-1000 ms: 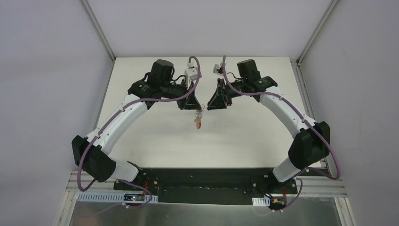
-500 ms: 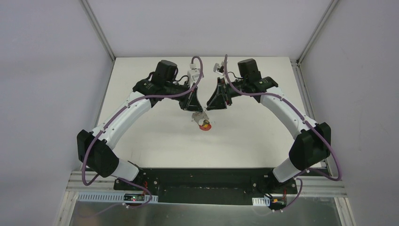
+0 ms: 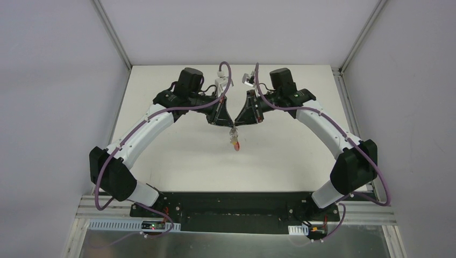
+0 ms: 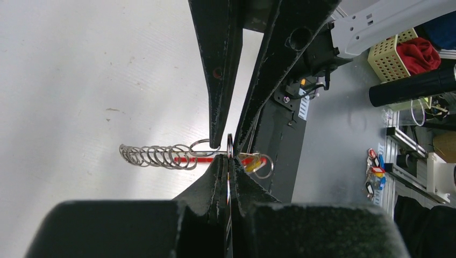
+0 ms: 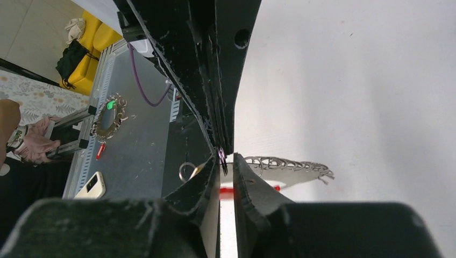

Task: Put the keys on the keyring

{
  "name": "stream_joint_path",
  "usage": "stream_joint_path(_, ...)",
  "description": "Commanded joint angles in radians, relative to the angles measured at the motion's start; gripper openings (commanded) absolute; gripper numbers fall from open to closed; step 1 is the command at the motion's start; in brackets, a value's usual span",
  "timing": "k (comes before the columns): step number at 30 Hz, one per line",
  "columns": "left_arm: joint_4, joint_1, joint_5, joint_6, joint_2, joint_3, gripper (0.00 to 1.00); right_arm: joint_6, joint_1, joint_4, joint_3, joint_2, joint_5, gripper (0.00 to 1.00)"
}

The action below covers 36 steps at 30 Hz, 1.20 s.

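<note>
– Left tool [image 4: 228,161] clamped on the keyring [image 4: 161,157], hanging mid-air over the bench [image 3: 177,150]; right tool [image 5: 226,161] nearly closed at it (gripping? can't tell).
– Handover step, I'd say; next the right tool closes on the keyring and the left lets go.

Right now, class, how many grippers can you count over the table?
2. The left gripper and the right gripper meet tip to tip at the centre, with the keyring hanging beneath them.
</note>
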Motion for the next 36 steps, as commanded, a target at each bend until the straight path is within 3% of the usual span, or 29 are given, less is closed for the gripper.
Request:
stream_joint_path(1, 0.039, -0.009, 0.031, -0.007, -0.014, -0.001, 0.00, 0.029, 0.007, 0.048, -0.012, -0.024, -0.059, 0.13)
stream_joint_path(4, 0.041, -0.008, 0.026, 0.002, -0.018, -0.003, 0.00, 0.055, 0.005, 0.065, -0.002, -0.021, -0.056, 0.00)
stream_joint_path(7, 0.070, 0.001, 0.032, 0.000, -0.033, -0.014, 0.02, 0.135, -0.007, 0.120, 0.006, -0.023, -0.042, 0.00)
stream_joint_path(10, 0.160, 0.030, 0.059, -0.057, -0.060, -0.050, 0.18, 0.179, -0.026, 0.254, -0.022, -0.035, -0.044, 0.00)
stream_joint_path(11, 0.210, 0.045, 0.073, -0.089, -0.070, -0.070, 0.23, 0.324, -0.030, 0.304, -0.040, -0.041, -0.052, 0.00)
stream_joint_path(13, 0.333, 0.076, 0.099, -0.185, -0.087, -0.113, 0.32, 0.444, -0.038, 0.400, -0.071, -0.045, -0.052, 0.00)
stream_joint_path(19, 0.731, 0.153, 0.150, -0.502, -0.083, -0.230, 0.44, 0.643, -0.049, 0.612, -0.138, -0.041, -0.034, 0.00)
stream_joint_path(36, 0.873, 0.158, 0.159, -0.633, -0.031, -0.284, 0.36, 1.038, -0.104, 1.102, -0.270, -0.020, -0.014, 0.00)
